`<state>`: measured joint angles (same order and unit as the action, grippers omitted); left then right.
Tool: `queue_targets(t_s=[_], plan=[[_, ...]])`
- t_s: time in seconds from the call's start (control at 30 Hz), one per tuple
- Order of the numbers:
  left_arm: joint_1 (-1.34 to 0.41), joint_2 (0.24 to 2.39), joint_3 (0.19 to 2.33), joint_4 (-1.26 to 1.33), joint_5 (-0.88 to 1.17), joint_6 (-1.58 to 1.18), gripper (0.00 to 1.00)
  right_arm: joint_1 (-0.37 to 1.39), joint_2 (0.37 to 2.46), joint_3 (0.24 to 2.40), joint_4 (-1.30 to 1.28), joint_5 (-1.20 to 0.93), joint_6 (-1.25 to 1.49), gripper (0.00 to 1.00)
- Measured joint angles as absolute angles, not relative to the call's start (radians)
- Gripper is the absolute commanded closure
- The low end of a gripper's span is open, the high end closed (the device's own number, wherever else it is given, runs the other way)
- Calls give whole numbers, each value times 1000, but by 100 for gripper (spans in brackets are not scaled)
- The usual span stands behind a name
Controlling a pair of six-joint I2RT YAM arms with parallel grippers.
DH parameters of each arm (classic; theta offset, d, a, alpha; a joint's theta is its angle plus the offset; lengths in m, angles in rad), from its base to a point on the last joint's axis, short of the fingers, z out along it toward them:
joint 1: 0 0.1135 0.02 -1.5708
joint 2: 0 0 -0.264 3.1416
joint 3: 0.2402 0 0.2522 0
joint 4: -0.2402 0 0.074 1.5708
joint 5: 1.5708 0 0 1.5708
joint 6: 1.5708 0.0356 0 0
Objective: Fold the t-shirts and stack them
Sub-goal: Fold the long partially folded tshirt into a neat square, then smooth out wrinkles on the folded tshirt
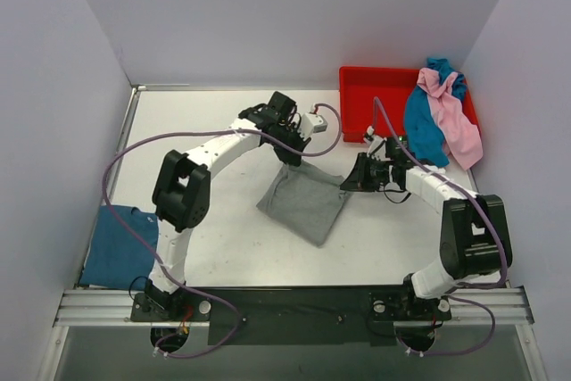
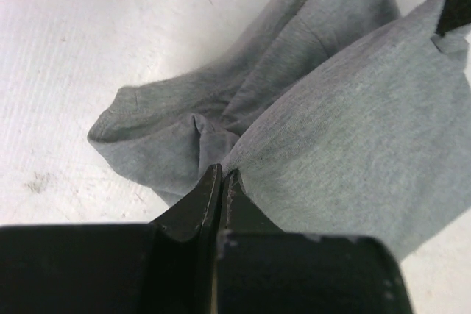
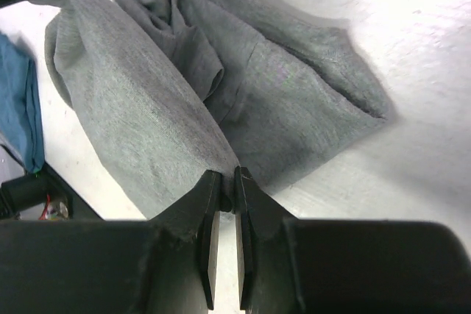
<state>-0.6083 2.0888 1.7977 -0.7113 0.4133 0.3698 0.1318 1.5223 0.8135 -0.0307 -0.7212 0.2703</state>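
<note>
**Two grippers hold one grey shirt; three more lie apart**

There are four t-shirts, one bin and two arms. The grey t-shirt (image 1: 303,204) is at the middle of the table (image 1: 223,131), partly lifted and partly resting on it. The darker blue t-shirt (image 1: 119,247) lies flat at the table's near left corner. The teal t-shirt (image 1: 423,129) and the pink t-shirt (image 1: 457,124) hang crumpled over the right side of the red bin (image 1: 368,100).

The pink shirt covers part of the teal one. From above, both sets of fingertips are hard to make out against the cloth.

The left arm arches forward and bends right, and the left gripper (image 2: 222,179) is pinched tight on a grey fold. The right arm bends left, and the right gripper (image 3: 227,185) is clamped on the shirt's other raised edge, the cloth sagging between them.
</note>
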Motion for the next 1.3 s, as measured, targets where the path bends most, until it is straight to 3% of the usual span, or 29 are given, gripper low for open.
queue_targets(t_s=[0.07, 0.1, 0.13, 0.2, 0.37, 0.43, 0.63, 0.73, 0.9, 1.03, 1.3], plan=[[-609, 2141, 1842, -703, 402, 358, 100, 126, 1538, 825, -23, -701, 285, 100], [-609, 2158, 1856, -698, 397, 351, 90, 125, 1544, 831, -19, -691, 291, 98], [-609, 2177, 1872, -694, 393, 345, 85, 124, 1551, 840, -18, -680, 297, 95], [-609, 2211, 1908, -687, 381, 330, 70, 124, 1571, 862, -19, -650, 311, 84], [-606, 2289, 2024, -682, 323, 292, 47, 117, 1647, 920, -48, -533, 334, 75], [-599, 2303, 2069, -686, 307, 287, 43, 108, 1688, 966, -89, -483, 333, 72], [-572, 2301, 2210, -698, 291, 281, 45, 78, 1729, 1107, -192, -353, 305, 66], [-549, 2260, 2169, -712, 313, 270, 58, 80, 1666, 1102, -215, -336, 284, 65], [-513, 2170, 2004, -776, 414, 258, 67, 179, 1493, 1011, -218, -337, 291, 84], [-521, 2159, 1934, -796, 511, 236, 76, 262, 1485, 974, -187, -385, 342, 100], [-528, 2154, 1708, -658, 527, 80, 74, 187, 1762, 1048, -220, -374, 420, 100]])
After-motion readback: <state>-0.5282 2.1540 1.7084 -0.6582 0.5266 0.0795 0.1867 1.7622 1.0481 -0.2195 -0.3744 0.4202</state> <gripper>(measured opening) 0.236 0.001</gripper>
